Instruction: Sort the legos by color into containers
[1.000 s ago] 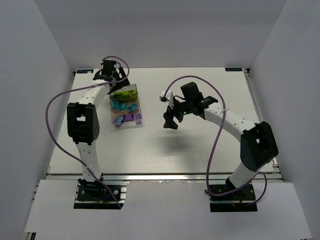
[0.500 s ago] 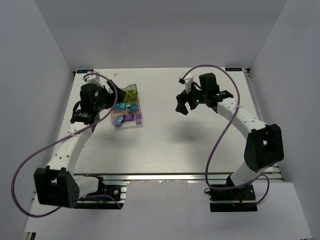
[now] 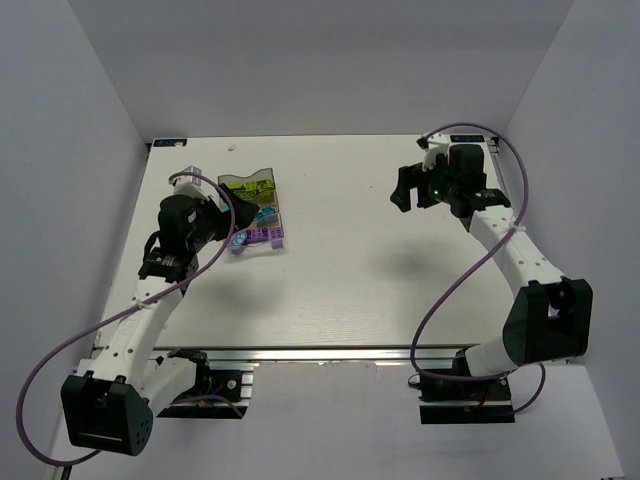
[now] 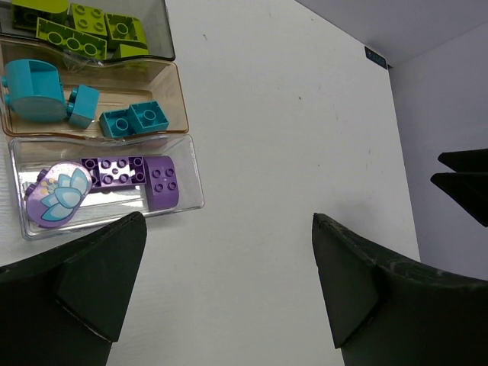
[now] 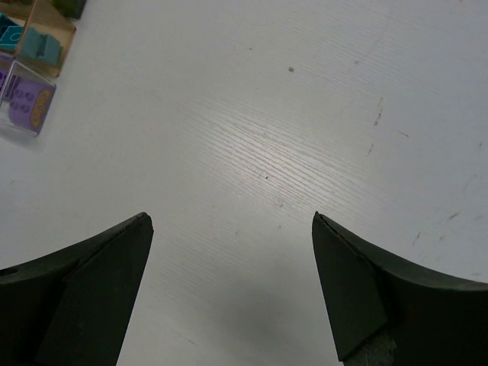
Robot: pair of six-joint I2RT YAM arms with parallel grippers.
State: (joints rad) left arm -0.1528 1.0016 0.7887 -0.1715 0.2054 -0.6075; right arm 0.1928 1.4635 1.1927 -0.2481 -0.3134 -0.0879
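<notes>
The three joined containers (image 3: 252, 212) are seen on the left part of the counter (image 3: 340, 270). Lime green legos (image 4: 72, 27) are held in the smoky grey bin (image 4: 169, 34), cyan-blue legos (image 4: 133, 120) in the tan bin (image 4: 181, 99), and purple legos (image 4: 162, 183), along with a flower-printed purple piece (image 4: 59, 197), in the clear bin (image 4: 197, 179). The left hand (image 4: 229, 221) is held above the counter near the clear bin, its fingers spread wide apart. The right hand (image 5: 230, 217) is held over the far right of the counter, well apart from the containers, its fingers likewise spread apart.
</notes>
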